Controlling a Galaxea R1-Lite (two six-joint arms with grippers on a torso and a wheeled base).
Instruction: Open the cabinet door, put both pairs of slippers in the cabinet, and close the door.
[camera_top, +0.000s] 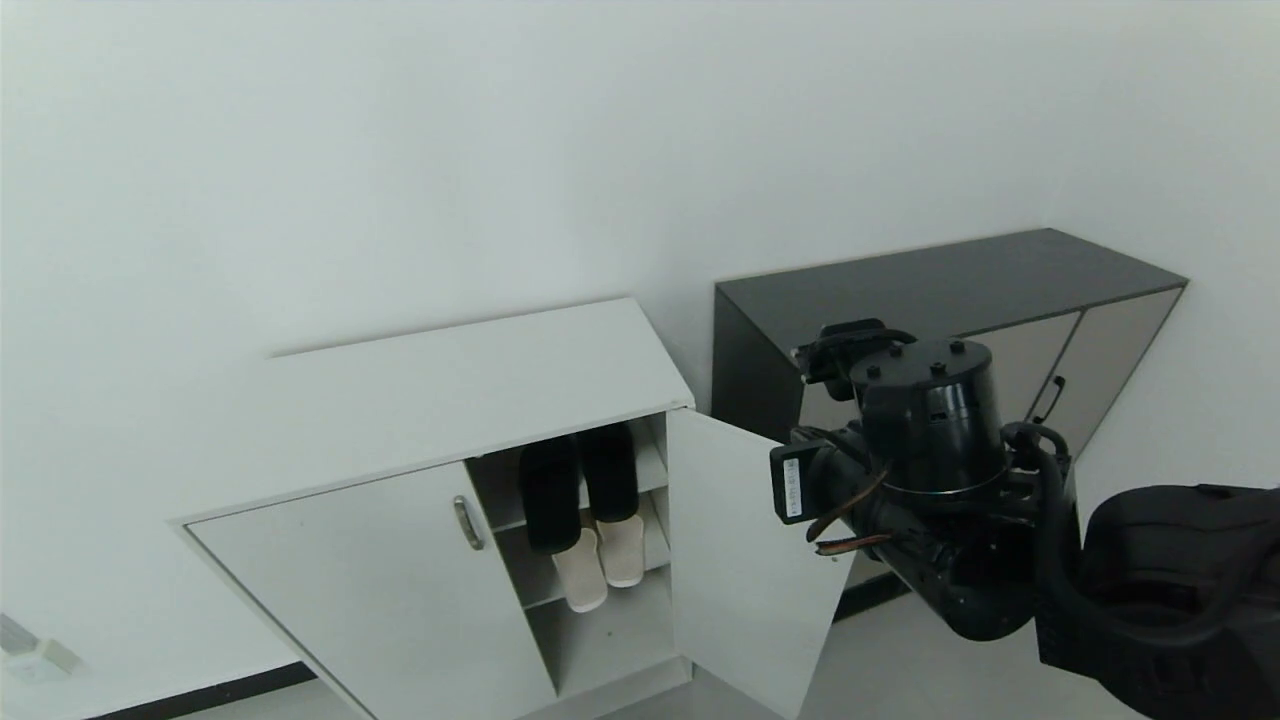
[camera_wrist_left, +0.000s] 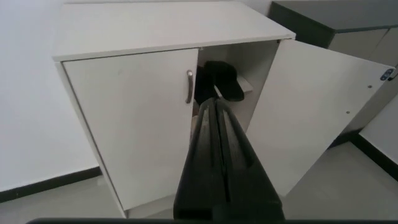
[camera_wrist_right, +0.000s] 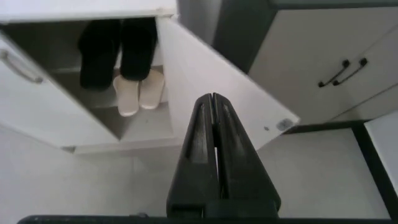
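Both pairs are in the white low wooden cabinet (camera_top: 450, 380): the black slippers (camera_top: 580, 480) on the upper shelf and the cream slippers (camera_top: 600, 565) on the shelf below. Both appear to reach past the front edges of their shelves. The cabinet's right door (camera_top: 745, 560) stands wide open, so closing it looks like the remaining step. The left hand (camera_wrist_left: 216, 102) and right hand (camera_wrist_right: 213, 99) each have their fingers pressed together and hold nothing. The likeliest trouble is the door catching the overhanging cream slippers and stopping ajar. A closed hand could also skid along the smooth panel, and the dark grey cabinet (camera_top: 950, 280) just beside it leaves little room behind the door.
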